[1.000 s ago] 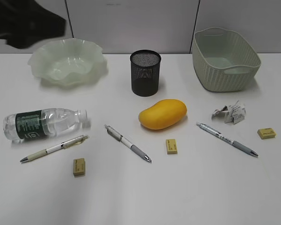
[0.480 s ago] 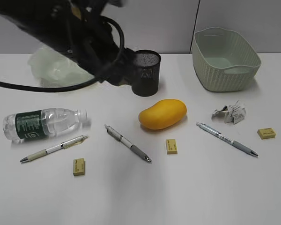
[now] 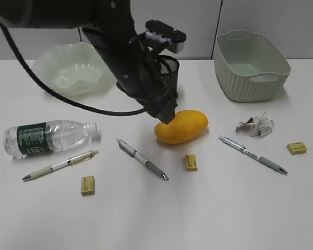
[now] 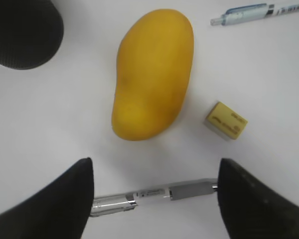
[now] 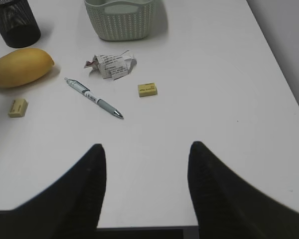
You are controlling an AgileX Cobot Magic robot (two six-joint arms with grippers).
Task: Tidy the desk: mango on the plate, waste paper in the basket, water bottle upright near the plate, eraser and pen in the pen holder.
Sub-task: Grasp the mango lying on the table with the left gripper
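The yellow-orange mango [image 3: 183, 126] lies at the middle of the white desk [image 3: 208, 213]. My left gripper [image 3: 165, 115] hovers at the mango's near-left end, open and holding nothing. In the left wrist view the mango [image 4: 152, 74] lies ahead of the open gripper [image 4: 154, 167], and a pen [image 4: 154, 192] lies on the desk between the fingers. The pen holder [image 3: 172, 66] is partly hidden behind the arm. The plate [image 3: 68, 70] is far left and the basket [image 3: 252, 65] far right. The water bottle [image 3: 47, 136] lies on its side. Waste paper [image 3: 255, 125] sits right of the mango. My right gripper [image 5: 145, 149] is open above bare desk.
Three pens [image 3: 60, 165] [image 3: 142, 159] [image 3: 253, 154] and three yellow erasers [image 3: 88, 185] [image 3: 191, 162] [image 3: 297, 148] are scattered along the front half. The left arm's cable loops over the plate side. The desk's right edge [image 5: 284, 79] is near a wall.
The left arm swung in from the upper left, across the plate and pen holder, down to the mango. Its jaws opened slightly wider. Objects on the desk did not move.
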